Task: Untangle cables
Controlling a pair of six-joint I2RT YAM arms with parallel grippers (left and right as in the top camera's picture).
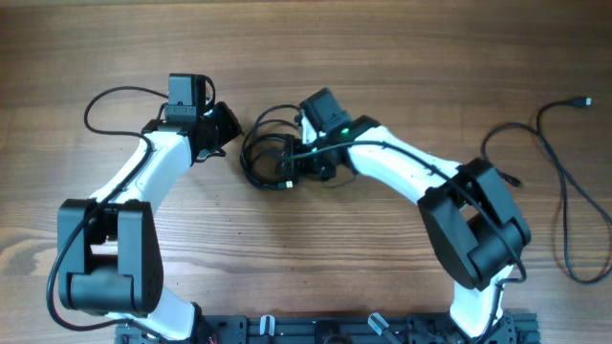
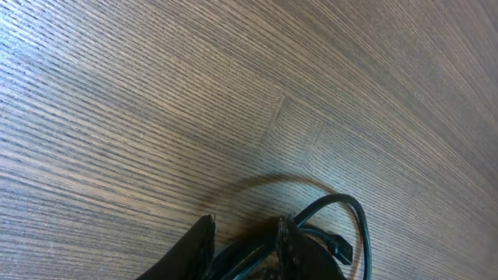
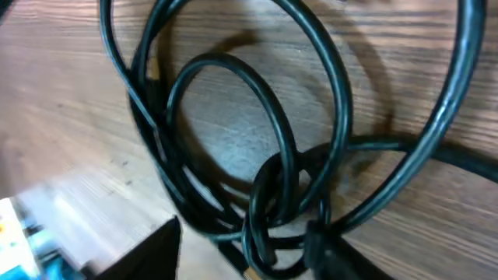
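Cable tangle (image 1: 273, 158) lies mid-desk (image 1: 382, 57) between both arms. Left fingers (image 2: 193, 253) are partly open next to it, with a plug end beside them. Right fingers (image 3: 159, 253) are released, straddling the knot. A loose cable (image 1: 564, 191) lies far right, well apart.

Bright even light, soft shadows under cables (image 3: 340, 109), R-wrist view blurry.
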